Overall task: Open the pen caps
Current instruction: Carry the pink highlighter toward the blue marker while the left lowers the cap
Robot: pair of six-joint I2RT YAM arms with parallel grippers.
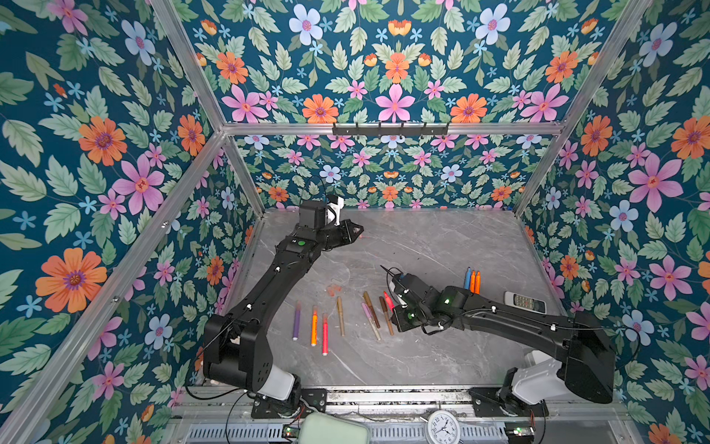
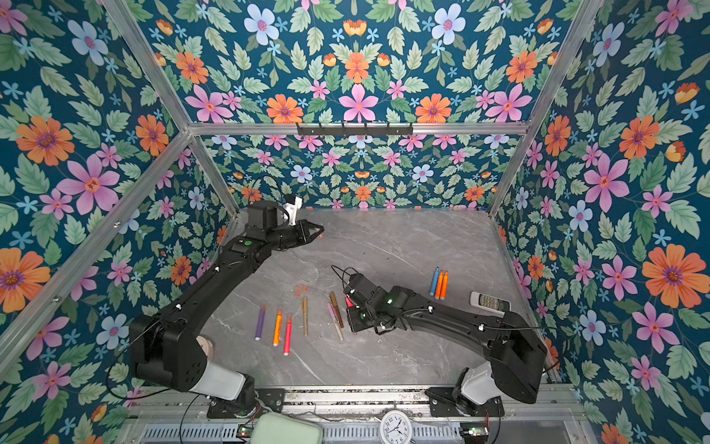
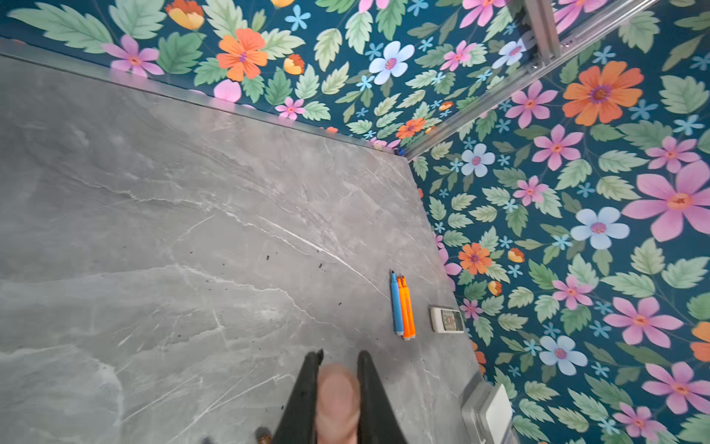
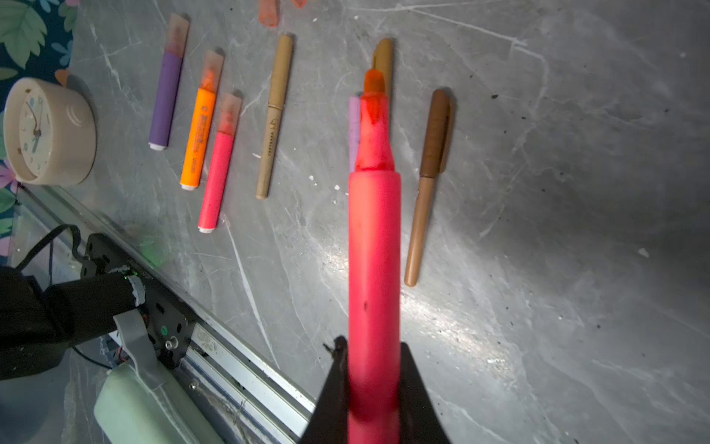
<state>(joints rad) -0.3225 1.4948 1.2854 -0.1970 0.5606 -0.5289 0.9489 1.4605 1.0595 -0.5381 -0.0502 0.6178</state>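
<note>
Two grippers, both pinching: left gripper (image 1: 359,230), upper centre-left, clamps loose pink cap (image 3: 338,399); right gripper (image 4: 370,346), centre, clamps uncapped red pen (image 4: 374,238). Capped pens (image 1: 314,326) lie lower centre. Risks: released cap rolling off; exposed tip smearing table (image 1: 442,346).

1. White clock (image 1: 443,427) (image 2: 395,427), front edge: black hour numerals on a white dial. In both top views 9, 10, 11, 12, 1 and 2 can be read. The lower rim is cut off by the picture edge.
2. Gold pen (image 4: 273,115): 1 line of dark capital letters along the barrel, below a small emblem. Too small to read.
3. Orange pen (image 4: 199,130): dark print along the barrel. Not legible.
4. Cream clock (image 4: 46,130): dial marks blurred.
5. Remote (image 1: 525,302): key markings too small to read.
</note>
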